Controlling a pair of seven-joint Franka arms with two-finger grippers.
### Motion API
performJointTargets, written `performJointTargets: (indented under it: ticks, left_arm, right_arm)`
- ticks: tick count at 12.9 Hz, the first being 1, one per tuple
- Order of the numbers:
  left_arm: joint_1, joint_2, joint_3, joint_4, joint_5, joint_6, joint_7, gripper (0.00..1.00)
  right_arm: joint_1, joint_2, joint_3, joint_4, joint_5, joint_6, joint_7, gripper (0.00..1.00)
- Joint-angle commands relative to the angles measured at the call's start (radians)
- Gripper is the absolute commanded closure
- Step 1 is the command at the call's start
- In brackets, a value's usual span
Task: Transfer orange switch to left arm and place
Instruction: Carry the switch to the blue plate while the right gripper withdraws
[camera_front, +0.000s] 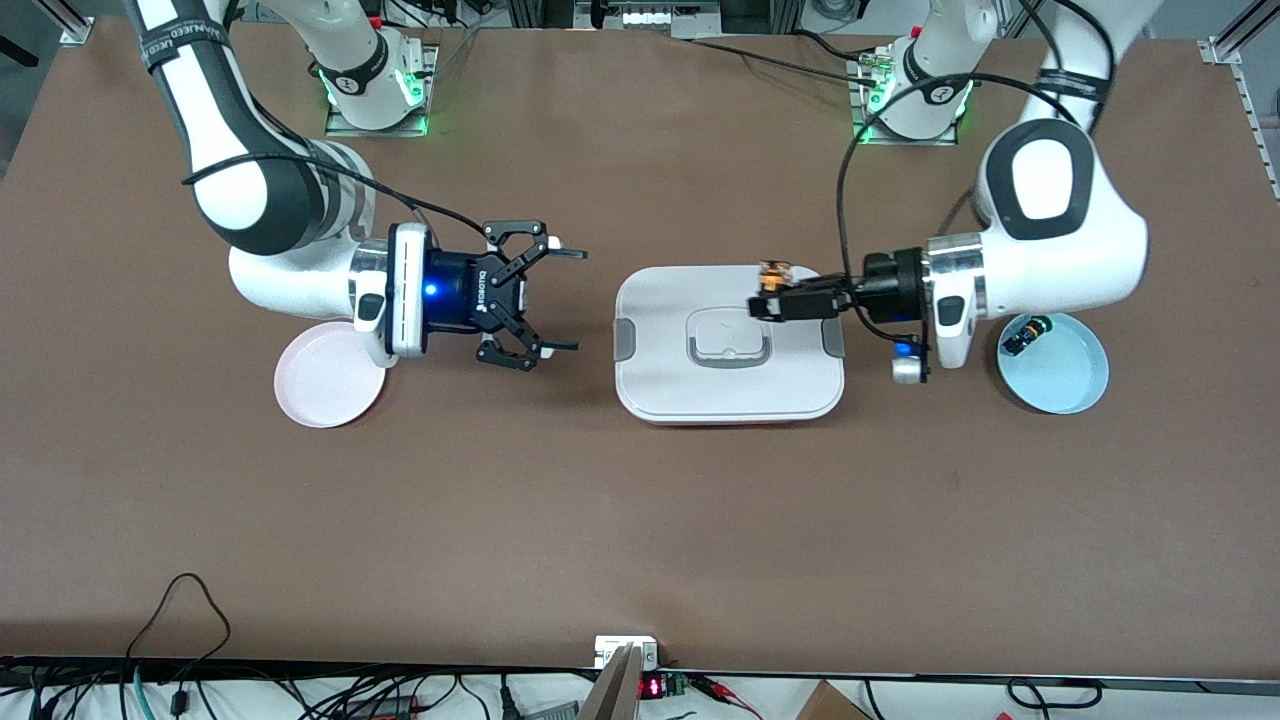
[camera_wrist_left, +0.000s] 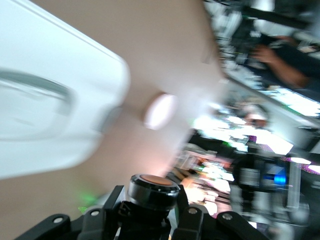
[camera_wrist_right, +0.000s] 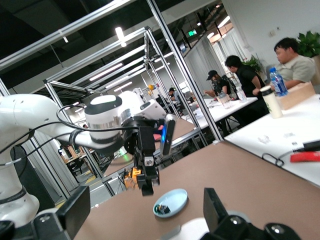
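Note:
The orange switch (camera_front: 772, 272) is held in my left gripper (camera_front: 765, 300), which is shut on it and hangs over the white box (camera_front: 730, 400), above the edge toward the robots' bases. In the left wrist view the switch's black knob (camera_wrist_left: 154, 192) sticks out between the fingers of the left gripper (camera_wrist_left: 152, 215), with the box (camera_wrist_left: 45, 125) below. My right gripper (camera_front: 575, 300) is open and empty, over the table between the pink plate (camera_front: 330, 385) and the box, and points at the box. The right wrist view shows the right gripper (camera_wrist_right: 145, 220) and, farther off, the switch (camera_wrist_right: 134, 177).
A blue plate (camera_front: 1060, 380) at the left arm's end of the table holds a blue-black switch (camera_front: 1027, 335); both also show in the right wrist view, the plate (camera_wrist_right: 172, 199) and the switch (camera_wrist_right: 161, 209). The pink plate lies under the right arm's wrist.

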Motion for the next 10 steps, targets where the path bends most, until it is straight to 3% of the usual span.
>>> performJointTargets:
  ticks: [1, 2, 4, 10]
  left_arm:
    - [0.079, -0.011, -0.004, -0.012, 0.291, -0.063, 0.011, 1.0]
    - [0.104, -0.007, 0.0, -0.012, 0.39, -0.088, 0.011, 1.0]
    - [0.156, 0.013, 0.007, -0.013, 0.6, -0.111, 0.012, 1.0]
    - [0.287, 0.11, 0.014, -0.015, 1.146, -0.099, 0.043, 1.0]
  right_arm:
    - [-0.075, -0.036, 0.008, -0.069, -0.159, -0.018, 0.054, 0.0]
    - [-0.104, -0.036, 0.008, -0.073, -0.251, -0.018, 0.109, 0.0]
    - [-0.139, -0.047, 0.005, -0.075, -0.353, -0.021, 0.291, 0.0]
    - [-0.152, -0.133, -0.058, -0.06, -0.841, -0.045, 1.102, 0.0]
